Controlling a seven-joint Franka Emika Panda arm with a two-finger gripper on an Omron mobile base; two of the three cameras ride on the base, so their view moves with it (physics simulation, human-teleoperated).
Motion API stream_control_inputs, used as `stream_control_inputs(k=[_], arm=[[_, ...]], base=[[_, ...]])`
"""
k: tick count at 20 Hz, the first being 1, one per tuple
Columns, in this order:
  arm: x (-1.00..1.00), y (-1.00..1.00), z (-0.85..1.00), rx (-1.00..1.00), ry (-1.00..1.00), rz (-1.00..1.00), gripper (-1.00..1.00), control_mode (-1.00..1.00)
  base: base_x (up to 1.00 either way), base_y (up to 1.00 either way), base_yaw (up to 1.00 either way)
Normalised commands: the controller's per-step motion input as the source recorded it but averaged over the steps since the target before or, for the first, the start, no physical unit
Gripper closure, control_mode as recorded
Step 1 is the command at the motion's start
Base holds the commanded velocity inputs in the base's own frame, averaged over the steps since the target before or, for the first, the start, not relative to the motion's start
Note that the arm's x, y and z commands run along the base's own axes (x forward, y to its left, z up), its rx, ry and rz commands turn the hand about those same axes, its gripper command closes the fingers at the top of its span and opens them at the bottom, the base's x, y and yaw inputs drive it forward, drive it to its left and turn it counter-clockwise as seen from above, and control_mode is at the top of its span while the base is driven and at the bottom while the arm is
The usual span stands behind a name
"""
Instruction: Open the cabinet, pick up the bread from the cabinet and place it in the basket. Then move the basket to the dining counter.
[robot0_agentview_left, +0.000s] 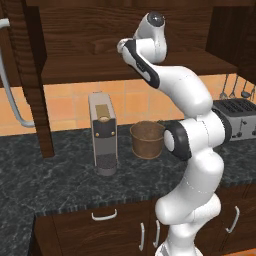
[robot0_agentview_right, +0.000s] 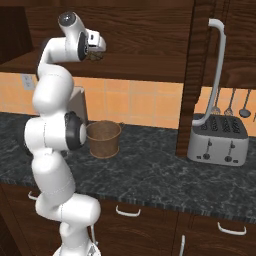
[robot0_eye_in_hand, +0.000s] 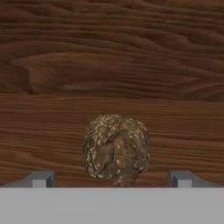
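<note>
The cabinet (robot0_agentview_left: 100, 70) stands open, its doors swung out to the sides with their long silver handles (robot0_agentview_right: 217, 75) showing. The bread (robot0_eye_in_hand: 116, 148), a round brown speckled loaf, lies on the wooden cabinet floor. My gripper (robot0_eye_in_hand: 112, 178) is open and reaches into the cabinet (robot0_agentview_right: 150, 65). One of its fingertips (robot0_eye_in_hand: 41, 178) sits on each side of the loaf, short of it. In the base views the gripper (robot0_agentview_left: 120, 47) (robot0_agentview_right: 102, 47) sits at the cabinet's lower level. The round woven basket (robot0_agentview_left: 146, 140) (robot0_agentview_right: 103, 139) stands empty on the black counter below. The dining counter is out of view.
A grey coffee machine (robot0_agentview_left: 102, 132) stands left of the basket on the black speckled counter (robot0_agentview_left: 60, 180). A silver toaster (robot0_agentview_right: 220, 140) sits at the right, with utensils (robot0_agentview_right: 230, 107) hanging behind it. The open right door (robot0_agentview_right: 200, 75) juts out over the counter.
</note>
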Motion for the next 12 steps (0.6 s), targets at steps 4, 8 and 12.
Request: stream_control_inputs(k=[4,8,12], arm=[[0.37,0.02,-0.05,-0.04,0.0,-0.01,-1.0,-1.0],[0.31,0.03,-0.03,-0.04,0.0,-0.02,-1.0,-1.0],[0.28,0.06,-0.09,-0.03,0.0,-0.02,-1.0,-1.0]], base=[[0.0,0.0,0.0],[0.0,0.0,0.0],[0.0,0.0,0.0]])
